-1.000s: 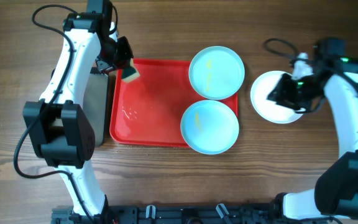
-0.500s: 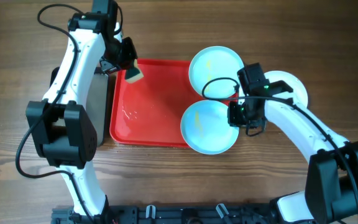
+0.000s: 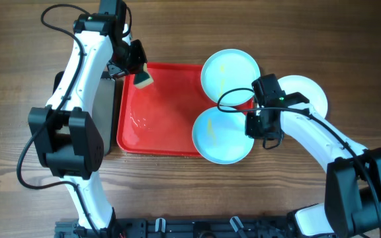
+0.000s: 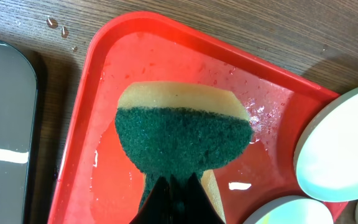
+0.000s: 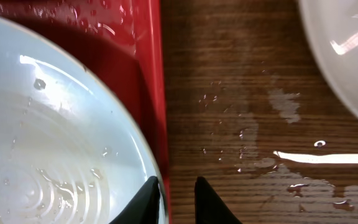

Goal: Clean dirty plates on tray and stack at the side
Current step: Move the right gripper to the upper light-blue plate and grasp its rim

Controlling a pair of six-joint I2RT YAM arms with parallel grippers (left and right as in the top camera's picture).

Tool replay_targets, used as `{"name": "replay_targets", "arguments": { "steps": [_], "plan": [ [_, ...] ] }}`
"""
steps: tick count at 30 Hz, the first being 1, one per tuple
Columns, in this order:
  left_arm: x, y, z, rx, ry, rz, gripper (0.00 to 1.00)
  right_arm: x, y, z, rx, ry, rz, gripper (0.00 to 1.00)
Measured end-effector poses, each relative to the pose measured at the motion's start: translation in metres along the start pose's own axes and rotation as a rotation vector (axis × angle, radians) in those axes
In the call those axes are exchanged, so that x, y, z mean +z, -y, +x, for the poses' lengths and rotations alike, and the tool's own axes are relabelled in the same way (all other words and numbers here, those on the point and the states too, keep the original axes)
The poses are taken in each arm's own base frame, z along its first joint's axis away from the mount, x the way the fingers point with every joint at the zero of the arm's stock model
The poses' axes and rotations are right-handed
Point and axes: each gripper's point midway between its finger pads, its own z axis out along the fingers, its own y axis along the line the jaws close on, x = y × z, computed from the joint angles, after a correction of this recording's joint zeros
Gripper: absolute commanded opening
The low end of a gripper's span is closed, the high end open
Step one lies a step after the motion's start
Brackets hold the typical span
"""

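Observation:
Two pale blue plates with yellow smears sit at the right end of the red tray (image 3: 157, 112): a far plate (image 3: 230, 77) and a near plate (image 3: 220, 135). A cream-white plate (image 3: 306, 92) lies on the table to the right. My right gripper (image 3: 256, 125) hangs at the near plate's right rim. In the right wrist view its jaws (image 5: 178, 186) straddle that wet rim (image 5: 145, 149), narrowly open, with one finger inside the plate and one over the wood. My left gripper (image 4: 178, 183) is shut on a green-and-yellow sponge (image 4: 182, 137) over the tray's far left corner.
A dark tray (image 4: 5, 124) lies just left of the red tray, under my left arm. Water drops and a puddle (image 5: 303, 155) wet the wood between the red tray and the white plate (image 5: 347, 50). A cable (image 3: 296, 47) trails at the far right.
My right arm has swung left from the white plate to the near blue plate's right rim, and its jaws have narrowed. My left arm shifted slightly with the sponge.

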Motion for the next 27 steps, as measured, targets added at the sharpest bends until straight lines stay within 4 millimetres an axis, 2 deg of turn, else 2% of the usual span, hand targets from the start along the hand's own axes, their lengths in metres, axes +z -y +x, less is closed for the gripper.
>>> {"name": "replay_targets", "arguments": {
  "steps": [3,10,13,18,22,23,27],
  "plan": [
    [0.000,0.000,0.000,0.000,0.000,0.000,0.04,0.000,-0.003,0.000,0.000,-0.001,-0.020,0.05],
    [0.000,0.000,0.000,0.000,0.000,0.000,0.04,0.000,-0.015,0.004,-0.005,-0.025,-0.089,0.04],
    [0.000,0.000,0.000,0.000,0.000,0.000,0.04,-0.002,-0.028,0.013,-0.016,-0.072,-0.167,0.04],
    [0.000,0.000,0.000,0.000,0.000,0.000,0.04,-0.013,-0.062,0.021,-0.045,-0.109,-0.274,0.04],
    [0.000,0.000,0.000,0.000,0.000,0.000,0.04,-0.037,-0.102,-0.002,-0.041,-0.020,-0.321,0.04],
    [0.000,0.000,0.000,0.000,0.000,0.000,0.04,-0.045,-0.115,-0.013,-0.019,0.029,-0.328,0.04],
    [0.000,0.001,-0.001,0.000,0.004,0.002,0.04,-0.052,-0.134,-0.032,0.053,0.108,-0.326,0.04]
  ]
}}
